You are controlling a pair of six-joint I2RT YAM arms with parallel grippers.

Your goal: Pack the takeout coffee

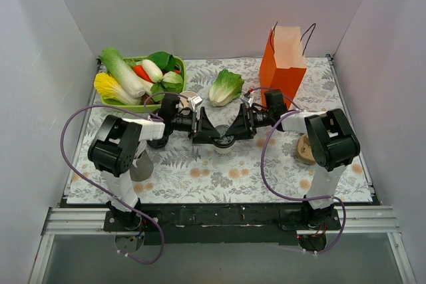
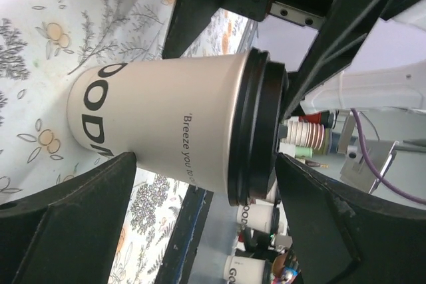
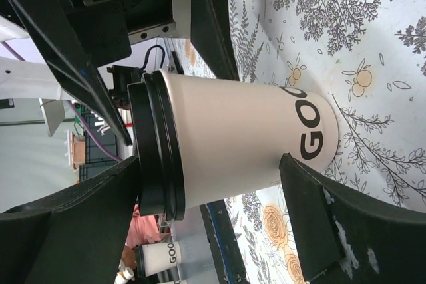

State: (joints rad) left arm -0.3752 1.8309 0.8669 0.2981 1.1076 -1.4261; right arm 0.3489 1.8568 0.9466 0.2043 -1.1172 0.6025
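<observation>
The takeout coffee (image 1: 224, 142) is a white paper cup with a black lid. It stands upright on the floral cloth at the table's middle. It fills the left wrist view (image 2: 173, 131) and the right wrist view (image 3: 233, 144). My left gripper (image 1: 213, 136) reaches in from the left. It is open, one finger by the cup's base and the other past the lid (image 2: 206, 164). My right gripper (image 1: 235, 135) faces it from the right. It is open in the same way (image 3: 210, 161). The orange paper bag (image 1: 283, 71) stands open at the back right.
A green tray (image 1: 110, 103) of toy vegetables sits at the back left. A toy lettuce (image 1: 226, 86) lies behind the cup. A white open cup (image 1: 189, 97) stands near the tray. A brown wooden object (image 1: 305, 149) sits by the right arm.
</observation>
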